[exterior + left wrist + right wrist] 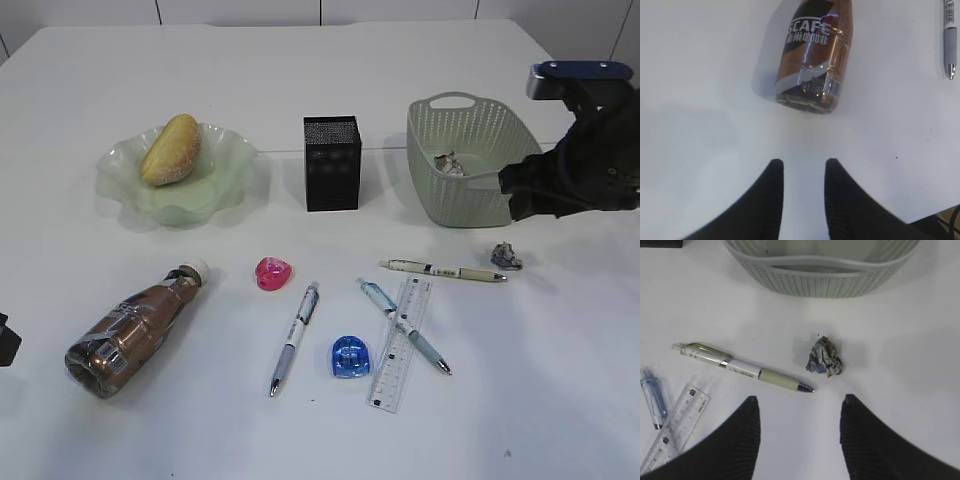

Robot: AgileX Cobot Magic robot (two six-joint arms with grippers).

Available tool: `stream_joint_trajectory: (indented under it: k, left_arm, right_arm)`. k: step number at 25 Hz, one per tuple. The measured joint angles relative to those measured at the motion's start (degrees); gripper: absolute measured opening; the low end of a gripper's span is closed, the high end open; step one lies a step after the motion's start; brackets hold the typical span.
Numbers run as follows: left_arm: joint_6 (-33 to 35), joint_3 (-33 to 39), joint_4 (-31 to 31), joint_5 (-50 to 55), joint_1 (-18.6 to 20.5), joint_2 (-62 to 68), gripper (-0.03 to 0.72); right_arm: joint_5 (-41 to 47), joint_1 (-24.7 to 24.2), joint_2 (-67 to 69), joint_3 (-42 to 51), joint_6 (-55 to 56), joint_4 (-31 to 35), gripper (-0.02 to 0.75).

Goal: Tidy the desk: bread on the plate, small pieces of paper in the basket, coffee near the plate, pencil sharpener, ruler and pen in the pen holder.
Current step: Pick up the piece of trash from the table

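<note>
The bread [170, 150] lies on the green plate [215, 195]. The coffee bottle [135, 328] lies on its side at the front left, just ahead of my open, empty left gripper [803, 165] in the left wrist view [812, 60]. A crumpled paper piece [506, 256] lies in front of the green basket [465, 200], which holds another piece [447, 162]. My right gripper [799, 402] is open and empty, hovering just short of the paper [824, 357]. Three pens [445, 270] [404, 326] [295, 338], a clear ruler [402, 343], and pink [272, 272] and blue [350, 356] sharpeners lie on the table.
The black pen holder [332, 162] stands upright between the plate and the basket. The right arm [580, 170] hangs beside the basket's right end. In the right wrist view the basket wall [820, 275] is beyond the paper, with a pen [745, 369] and the ruler [675, 427] to the left.
</note>
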Motion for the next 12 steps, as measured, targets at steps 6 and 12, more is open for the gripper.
stream_joint_trajectory:
  k: [6,12]
  left_arm:
    - [0.0,0.0,0.0,0.0,0.0,0.0,0.195]
    - [0.0,0.0,0.0,0.0,0.0,0.0,0.195]
  right_arm:
    - [-4.9,0.0,1.7,1.5,0.0,0.0,0.412]
    - [-18.6,0.0,2.5,9.7,-0.1,-0.1,0.412]
